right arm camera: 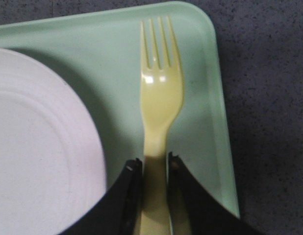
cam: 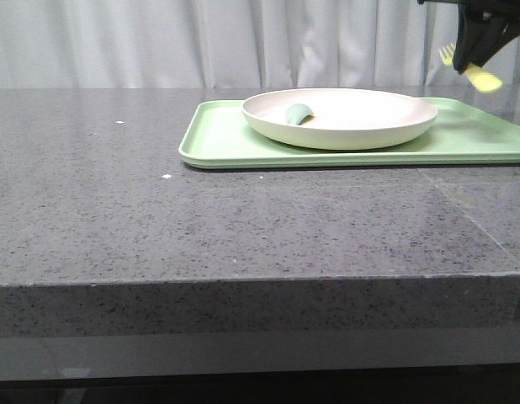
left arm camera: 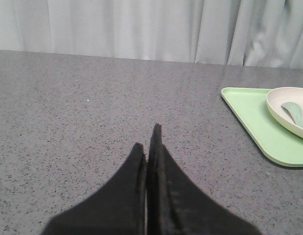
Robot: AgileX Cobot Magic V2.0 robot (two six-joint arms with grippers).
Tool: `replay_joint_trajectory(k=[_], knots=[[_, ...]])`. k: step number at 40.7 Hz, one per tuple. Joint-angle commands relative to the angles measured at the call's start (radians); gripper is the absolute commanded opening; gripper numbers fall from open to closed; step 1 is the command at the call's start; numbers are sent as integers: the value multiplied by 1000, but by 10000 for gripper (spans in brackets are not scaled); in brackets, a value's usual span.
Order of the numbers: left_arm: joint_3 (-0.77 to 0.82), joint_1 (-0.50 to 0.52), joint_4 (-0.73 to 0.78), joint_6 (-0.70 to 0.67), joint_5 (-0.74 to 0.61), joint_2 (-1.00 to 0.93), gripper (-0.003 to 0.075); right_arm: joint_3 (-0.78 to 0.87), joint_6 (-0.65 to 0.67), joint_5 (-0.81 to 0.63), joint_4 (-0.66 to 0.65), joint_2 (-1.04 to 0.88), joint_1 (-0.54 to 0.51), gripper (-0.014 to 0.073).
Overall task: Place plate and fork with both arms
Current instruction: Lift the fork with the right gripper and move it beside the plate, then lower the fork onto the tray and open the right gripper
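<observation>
- Right tool pinching the fork by its handle, high in the air over the far right end of the tray.
- Plate sitting on the tray, with a spoon lying inside it.
- Left tool pressed together, holding nothing, hanging over the bare bench, well apart from the tray.
- Could drop the fork: thin, smooth handle, held partway along. A quick swing might make it slip or turn in the grip.
- Could land the fork on the plate rim, not flat on the tray: strip of tray between plate and tray edge looks narrow. A small miss toward the plate would leave it tilted.
- Could miss the other way too, past the tray edge and onto the bench.
- Could bump the plate on the way down and push it, with the spoon sliding about inside.
- Right wrist view: shows most of the fork, tines pointing at a tray corner, and the gap beside the plate. Shows no spoon.
- Front view: shows how high the fork hangs, but only bits of it, behind the black tool.
- Left wrist view: only one with the left tool. No fork there.
</observation>
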Motion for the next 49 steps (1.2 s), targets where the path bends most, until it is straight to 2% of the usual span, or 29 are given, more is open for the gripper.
replay_joint_trajectory(k=[1,24,27,33,40,49], knots=[[-27,-3,-5,0,-82,9,-18,-30,-27,-30,-8,-23,-10,-8],[-27,-3,-5,0,-82,9,-18,-30,-27,-8,-86,50,-10,6],[-27,-3,-5,0,-82,9,-18,-30,-27,-8,-85,50,-10,59],[-27,-3,-5,0,-82,9,-18,-31,-27,0,-84,49,-10,234],[-27,-3,-5,0,-82,9,-18,-33,-27,11,-82,16,-10,387],[-27,-3,-5,0,-82,9,-18,-33,-27,15,-66,-87,-10,401]])
